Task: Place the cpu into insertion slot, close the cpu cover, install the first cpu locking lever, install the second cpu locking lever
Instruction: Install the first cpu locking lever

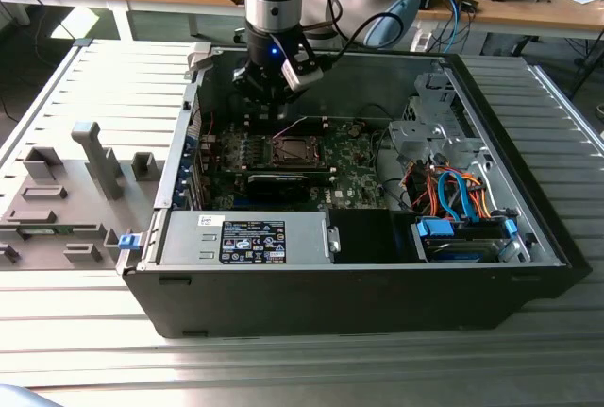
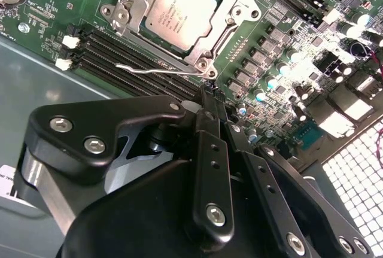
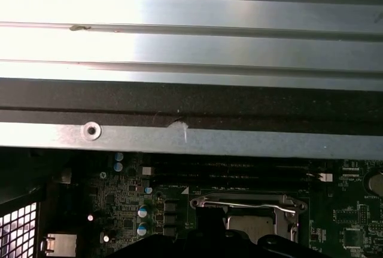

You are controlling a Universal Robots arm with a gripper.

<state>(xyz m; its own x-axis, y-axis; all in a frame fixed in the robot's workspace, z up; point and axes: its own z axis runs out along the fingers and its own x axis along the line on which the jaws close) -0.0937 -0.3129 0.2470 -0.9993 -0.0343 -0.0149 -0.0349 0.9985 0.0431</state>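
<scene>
The cpu [image 2: 182, 12], a silver-grey square, sits in the insertion slot [image 1: 294, 150] on the green board. The cpu cover [image 2: 128, 6], a silvery frame, lies down around it, and the chip shows through its window. One thin wire locking lever [image 2: 158, 69] runs along the socket's side, and its end is close to my fingertips. My gripper [image 2: 207, 90] hovers just off that side of the socket with its black fingers drawn together and nothing seen between them. In the first wrist view the socket [image 3: 248, 207] and lever [image 3: 239, 205] lie just beyond the gripper body. In the exterior view the gripper [image 1: 271, 100] hangs behind the socket.
The open black computer case [image 1: 377, 303] walls in the board. Long black memory slots [image 2: 119, 48] run beside the socket, with capacitors [image 2: 272, 81] nearby. A power supply [image 1: 250, 237] and coloured cables [image 1: 453, 190] fill the front and the exterior view's right. Grey fixtures [image 1: 66, 190] stand outside.
</scene>
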